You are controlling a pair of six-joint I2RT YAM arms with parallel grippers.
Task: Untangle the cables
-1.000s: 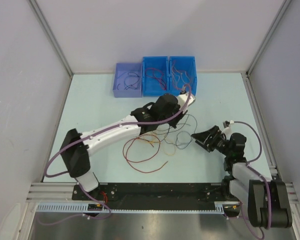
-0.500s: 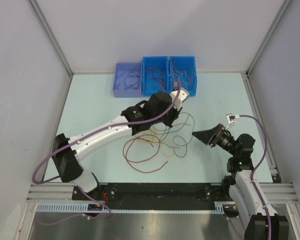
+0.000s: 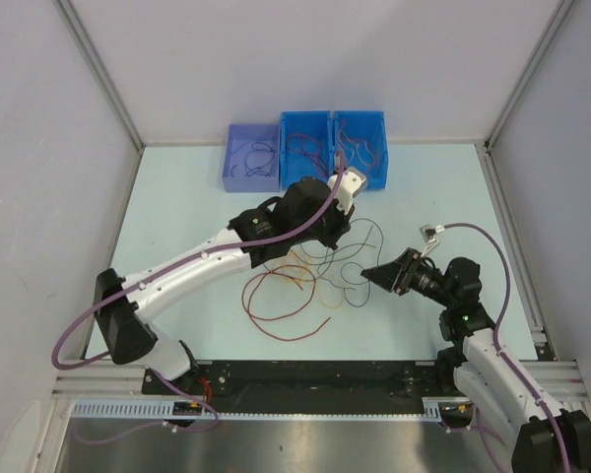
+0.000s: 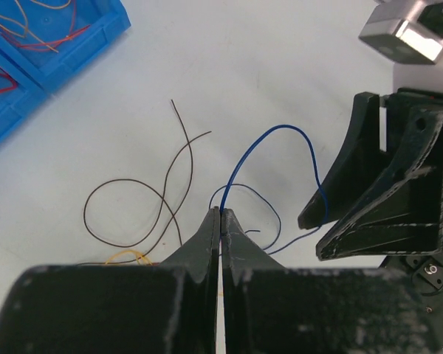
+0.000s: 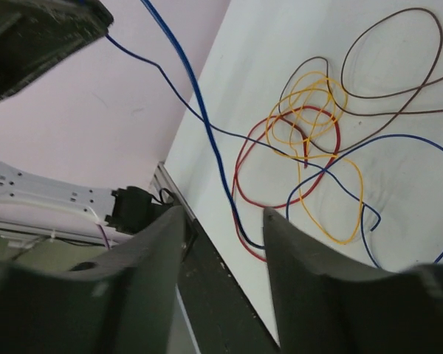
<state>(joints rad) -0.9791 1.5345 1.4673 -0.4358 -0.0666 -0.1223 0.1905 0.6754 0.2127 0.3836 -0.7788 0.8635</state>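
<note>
Left fingers (image 4: 220, 221): pressed shut on the blue cable (image 4: 269, 133). It comes out right at their tips, arches up, then drops away toward the right fingers (image 3: 372, 273).

Right fingers: apart, nothing clamped. In the right wrist view the blue cable runs down through the gap between them. I cannot make out contact with either side.

The rest of the cables (image 5: 310, 140) (red, yellow, brown, more blue loops) lie in a loose overlapping heap on the counter (image 3: 177, 217). The heap sits below and beyond the right fingers and well under the left ones.

Handling, judged:
- Very light, limp and thin.
- Each strand keeps a springy curl, so lifting one likely drags neighbouring loops along.
- The smooth jacket probably slips through a weak or off-centre pinch.
- Not fragile, but a hard pull would tighten the crossings.

Where to hold: the raised blue span between the two sets of fingers, clear of the heap. Pinch it squarely at the tips of the right fingers, near the left fingers' hold, then draw the two holds apart slowly.
</note>
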